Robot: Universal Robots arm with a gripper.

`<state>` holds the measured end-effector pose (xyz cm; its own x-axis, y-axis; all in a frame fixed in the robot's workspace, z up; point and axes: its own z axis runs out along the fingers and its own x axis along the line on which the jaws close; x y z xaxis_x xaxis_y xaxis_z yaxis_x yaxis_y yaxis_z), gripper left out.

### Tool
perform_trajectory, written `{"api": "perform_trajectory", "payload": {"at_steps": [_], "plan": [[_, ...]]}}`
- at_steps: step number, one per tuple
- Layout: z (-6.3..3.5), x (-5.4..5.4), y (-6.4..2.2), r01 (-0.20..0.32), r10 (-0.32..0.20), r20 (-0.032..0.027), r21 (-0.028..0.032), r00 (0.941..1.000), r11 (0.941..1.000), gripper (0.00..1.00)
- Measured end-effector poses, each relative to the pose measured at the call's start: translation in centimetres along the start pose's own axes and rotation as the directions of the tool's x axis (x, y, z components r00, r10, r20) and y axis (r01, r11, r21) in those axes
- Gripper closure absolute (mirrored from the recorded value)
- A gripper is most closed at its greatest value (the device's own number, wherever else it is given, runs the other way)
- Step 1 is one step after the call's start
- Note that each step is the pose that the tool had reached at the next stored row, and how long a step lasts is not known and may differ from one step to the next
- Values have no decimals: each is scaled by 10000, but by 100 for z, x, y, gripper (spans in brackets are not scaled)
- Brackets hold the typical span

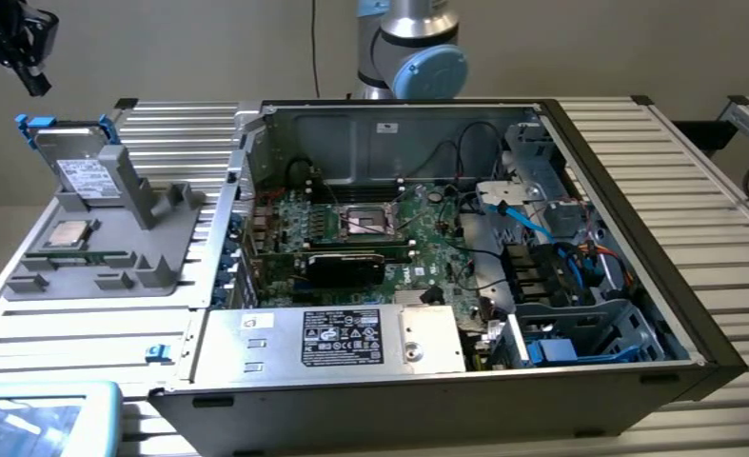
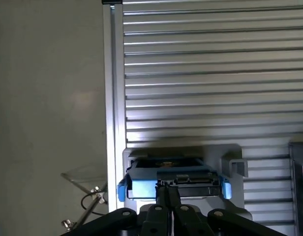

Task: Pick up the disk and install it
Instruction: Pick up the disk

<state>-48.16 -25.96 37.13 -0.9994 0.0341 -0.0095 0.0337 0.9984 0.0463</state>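
The disk point(image 1: 85, 164), silver-grey with a white label and a bright blue carrier, stands on edge in a grey holder point(image 1: 146, 262) at the exterior view's left, beside the open computer case point(image 1: 628, 248). My gripper point(image 1: 35, 84) hangs above the disk, a little toward the exterior view's left, apart from it. In the wrist view I look down on the disk's top edge point(image 2: 141, 188) with its blue ends, and the gripper point(image 2: 166, 192) is shut with its fingers pressed together and nothing between them.
A small square CPU chip point(image 1: 67, 233) lies on the grey holder. Inside the case are the motherboard point(image 1: 362, 228), a silver box point(image 1: 336, 338) with a black-white label and a drive bay point(image 1: 578, 333). The arm's base point(image 1: 412, 52) stands behind the case. The table point(image 1: 698, 171) is slatted.
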Motion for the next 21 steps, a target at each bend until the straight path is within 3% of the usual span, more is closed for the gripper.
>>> {"api": "perform_trajectory", "payload": {"at_steps": [6,11,16,21], "plan": [[3,0,0,1091,-1091,-49,-14,9940,9940,89],[7,0,0,1979,-1979,-90,-28,9802,9802,89],[10,0,0,2871,-2871,-129,-47,9578,9579,89],[13,0,-1,3729,-3729,-166,-69,9277,9279,89]]}}
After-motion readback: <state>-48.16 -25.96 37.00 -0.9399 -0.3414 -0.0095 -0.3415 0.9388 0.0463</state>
